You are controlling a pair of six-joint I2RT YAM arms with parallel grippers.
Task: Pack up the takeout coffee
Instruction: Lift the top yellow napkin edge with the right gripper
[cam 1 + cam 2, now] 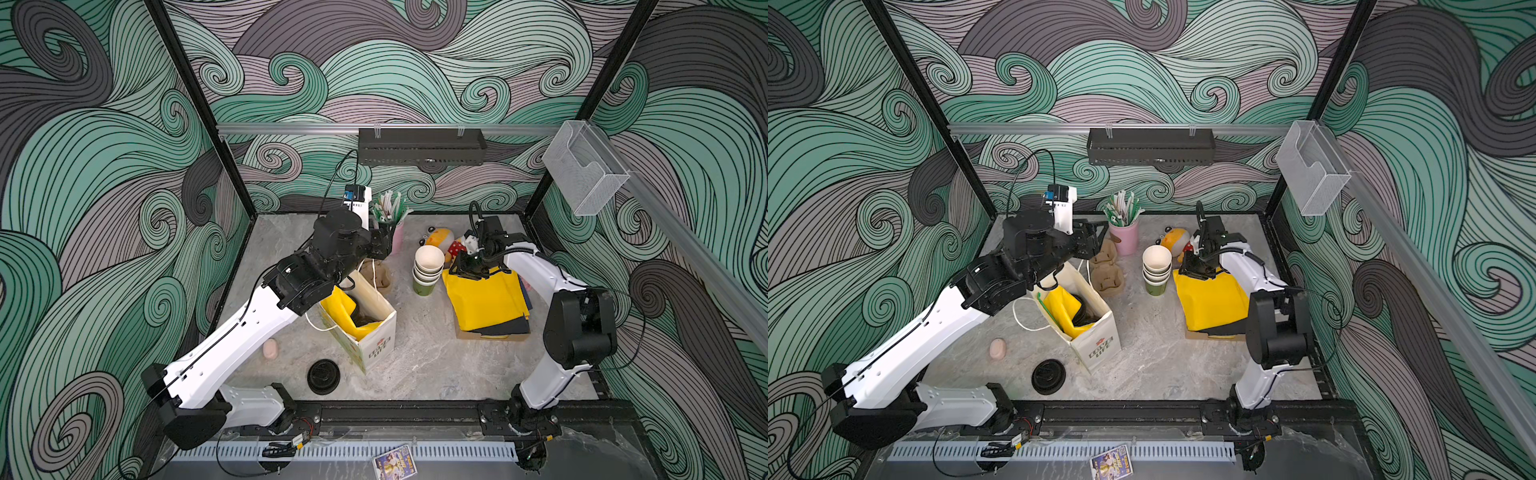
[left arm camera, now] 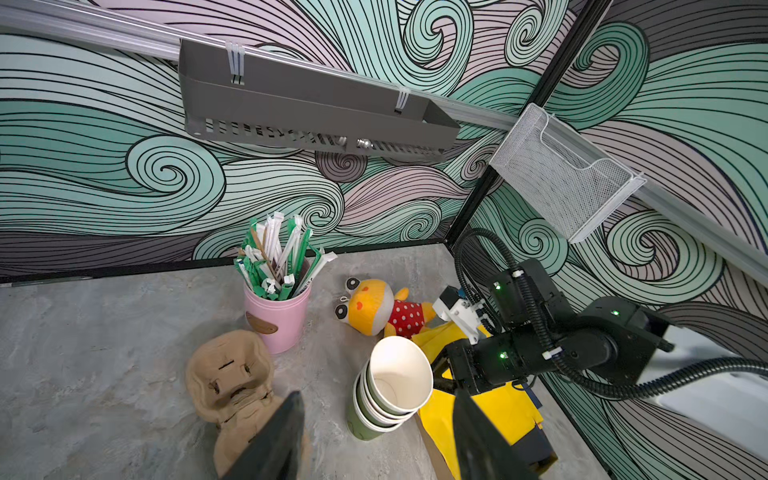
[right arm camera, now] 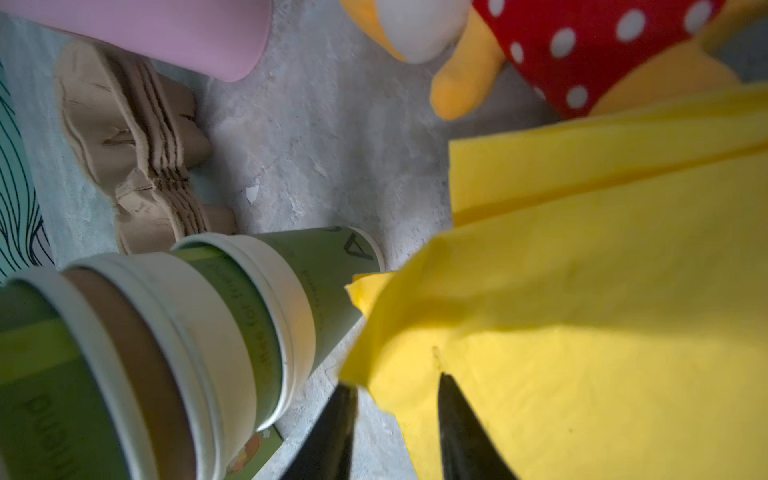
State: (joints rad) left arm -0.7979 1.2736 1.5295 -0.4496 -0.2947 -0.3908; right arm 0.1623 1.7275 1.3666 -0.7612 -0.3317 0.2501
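Found the left gripper spread wide and holding nothing, with the stack of moulded brown cardboard cup carriers just beneath it and the pink cup of wrapped straws a little beyond. Judged that width suited to a cup or a carrier rather than to anything thin. Found the right gripper low, jaws parted by a narrow gap, tips at the raised corner of the top sheet of a pile of yellow paper sheets; saw nothing pinched. Took that raised corner as the likely reason for the approach, being the one edge open to a jaw. Noted the leaning stack of lidless green and brown paper cups just beside that gripper, close enough to risk a nudge. Made out the takeout coffee only as a black round lid deep in the upright white paper bag, nearer my base than the left gripper and under its forearm, cradled by a yellow liner sheet, presumably against tipping; could not confirm both cups there.
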